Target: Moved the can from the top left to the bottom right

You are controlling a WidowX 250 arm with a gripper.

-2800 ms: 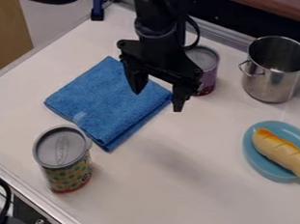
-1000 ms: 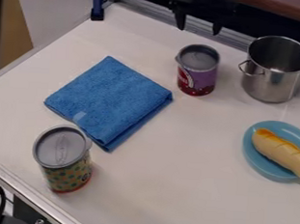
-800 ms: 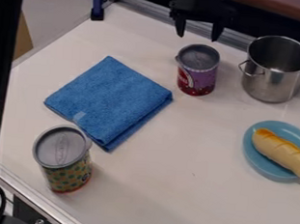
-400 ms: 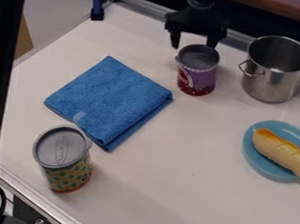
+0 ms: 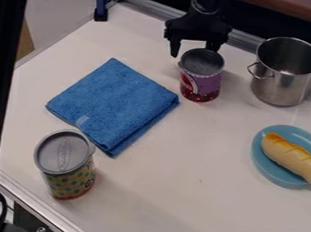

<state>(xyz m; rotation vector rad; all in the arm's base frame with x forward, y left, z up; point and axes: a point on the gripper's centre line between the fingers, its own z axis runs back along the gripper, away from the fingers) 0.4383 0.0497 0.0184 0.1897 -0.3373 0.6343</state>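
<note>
The black gripper (image 5: 196, 46) hangs at the upper middle of the view, open, its fingers spread at the back of the purple can's lid. Its left finger is just behind and left of the lid, and the right one is partly hidden behind the lid. The purple and red can (image 5: 201, 83) with a grey lid stands upright near the back of the table. A second can (image 5: 70, 181), patterned in yellow and green with a grey lid, stands upright at the lower left.
A folded blue cloth (image 5: 112, 105) lies between the two cans. A steel pot (image 5: 284, 84) stands right of the purple can. At the right edge, a blue plate (image 5: 265, 163) holds a bread roll (image 5: 292, 158). A dark upright post (image 5: 2, 77) crosses the left side.
From above the cloth, the gripper went up to the back edge, then came down and slightly left to the purple can. That can has shifted slightly left and toward the camera.
</note>
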